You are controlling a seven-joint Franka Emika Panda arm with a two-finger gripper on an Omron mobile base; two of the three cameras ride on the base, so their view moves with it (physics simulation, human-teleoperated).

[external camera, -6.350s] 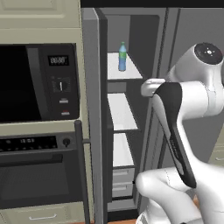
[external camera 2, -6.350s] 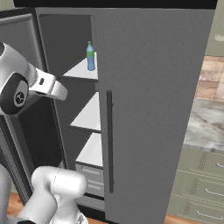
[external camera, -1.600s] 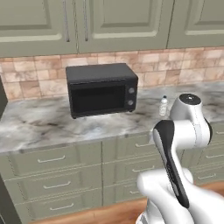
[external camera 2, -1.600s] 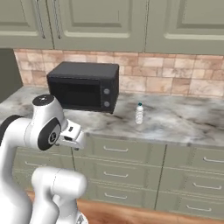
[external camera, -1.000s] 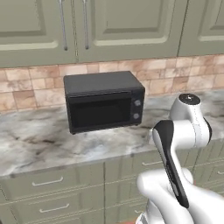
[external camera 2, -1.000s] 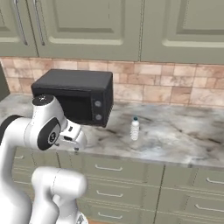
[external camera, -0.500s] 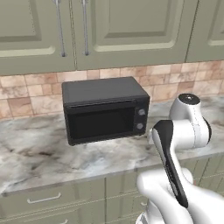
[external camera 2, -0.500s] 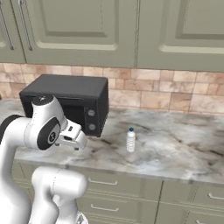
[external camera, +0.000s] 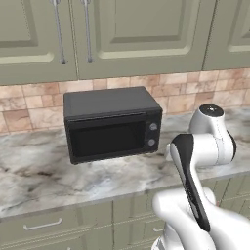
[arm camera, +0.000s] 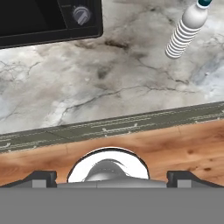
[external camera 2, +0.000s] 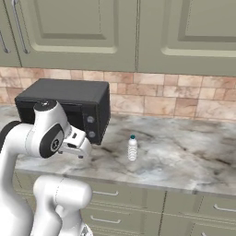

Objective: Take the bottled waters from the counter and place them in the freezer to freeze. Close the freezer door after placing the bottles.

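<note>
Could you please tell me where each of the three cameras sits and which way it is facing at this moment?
Left base view: behind the arm's left, facing the counter and black microwave; arm at lower right.
Right base view: behind the arm's right, facing the same counter, with the clear ribbed bottle; arm at lower left.
Hand view: on the hand, looking down at counter, drawer fronts and floor; fingers at bottom.
Right base and hand views share bottle and microwave.

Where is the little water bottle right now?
The ribbed bottle stands upright on the marbled counter, to the right of the black microwave in the right base view. In the hand view it shows at the upper right.
</note>
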